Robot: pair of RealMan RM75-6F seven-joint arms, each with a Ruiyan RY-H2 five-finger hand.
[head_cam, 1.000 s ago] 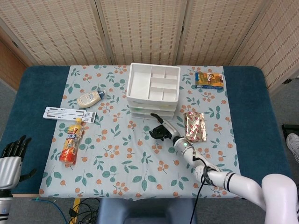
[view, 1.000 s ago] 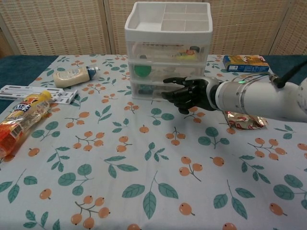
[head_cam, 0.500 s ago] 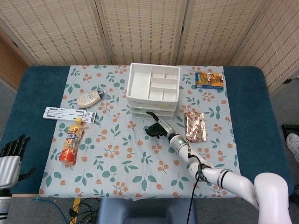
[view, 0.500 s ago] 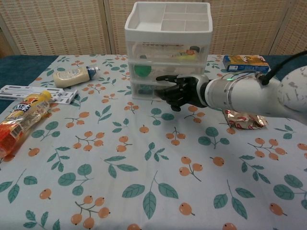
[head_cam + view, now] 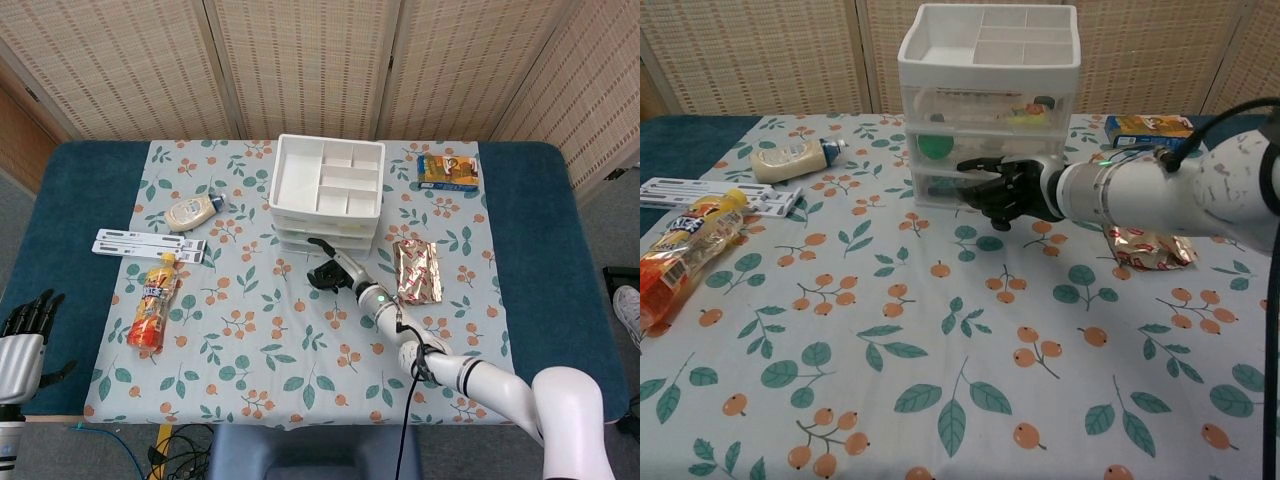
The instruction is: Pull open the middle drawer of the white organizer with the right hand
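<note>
The white organizer (image 5: 990,100) stands at the far middle of the surface (image 5: 90,200), its three drawers facing the near side, which suits a pull straight toward the robot. The middle drawer (image 5: 940,146) sits flush with the ones above and below, so it reads as not yet drawn out; a green thing shows through its clear front. The right hand (image 5: 1008,190) is at the organizer's front, reached in from the right with the forearm low over the flowered cloth (image 5: 940,380). Its dark fingers (image 5: 975,165) point left and lie against the drawer fronts around the seam between the middle and bottom drawers. They look partly curled, as if hooking for a lip, but I cannot tell whether they have caught the middle drawer's edge or only touch its face. Judging by the height, the hand may need to sit slightly higher to catch the right drawer and not the lowest one. The left hand (image 5: 22,340) rests at the near left corner, well apart from everything, fingers spread and holding nothing, plainly kept out of the way. A mayonnaise bottle (image 5: 192,211), a flat white strip (image 5: 148,244) and an orange drink bottle (image 5: 153,304) lie to the left, a gold foil pack (image 5: 418,270) just right of the arm, and a small box (image 5: 448,170) to the far right; none blocks the drawer's path.
</note>
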